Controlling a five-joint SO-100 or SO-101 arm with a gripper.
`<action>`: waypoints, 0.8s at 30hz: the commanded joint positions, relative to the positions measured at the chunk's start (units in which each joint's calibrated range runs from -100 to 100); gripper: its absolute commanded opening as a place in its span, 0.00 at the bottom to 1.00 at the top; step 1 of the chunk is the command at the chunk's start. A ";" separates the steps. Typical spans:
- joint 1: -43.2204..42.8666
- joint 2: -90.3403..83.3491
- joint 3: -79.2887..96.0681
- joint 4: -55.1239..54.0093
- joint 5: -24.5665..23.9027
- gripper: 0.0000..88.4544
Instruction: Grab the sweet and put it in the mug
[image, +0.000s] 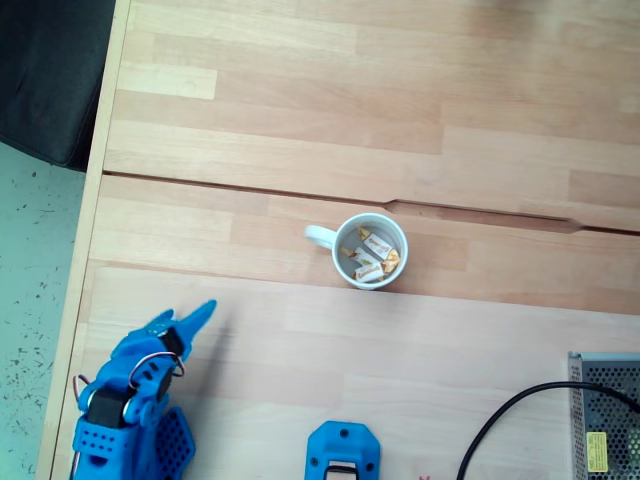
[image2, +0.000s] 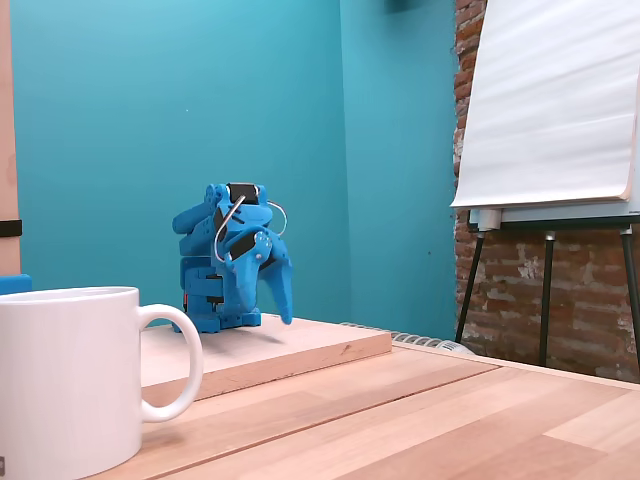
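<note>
While the blue arm sits folded at the lower left of the top-down fixed view, its end effector (image: 196, 318) points up and to the right over bare wood, and the same end effector (image2: 283, 300) hangs tip-down in the low side-on fixed view. Its two fingers are partly open with nothing between them. The arm (image: 130, 400) stands on a raised wooden board (image2: 300, 345), which the side-on view shows lying on the bench (image2: 420, 420).

Well apart from the end effector, near the middle of the top-down view, stands the mug (image: 370, 250), white, upright, its loop handle toward the left of that view. Inside it lie several small wrapped candies; a sweet (image: 368, 270) with a white wrapper and yellow-orange ends rests on the mug's floor. The mug (image2: 68, 380) fills the lower left foreground of the side-on view, handle to the right, its inside hidden.

At the bottom edge of the top-down view sits a blue plastic part (image: 342, 452); to its right a black cable (image: 520, 415) curves toward a perforated metal box (image: 606, 415) at the corner. Behind the bench in the side-on view are a teal wall (image2: 150, 120), a brick wall (image2: 560, 300) and a flip chart (image2: 550, 100) on an easel.
</note>
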 joint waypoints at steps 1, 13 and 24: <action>-2.14 -1.15 0.90 -0.25 0.15 0.37; -3.30 -0.98 0.90 -0.25 0.54 0.37; -3.30 -0.98 0.90 -0.25 0.59 0.38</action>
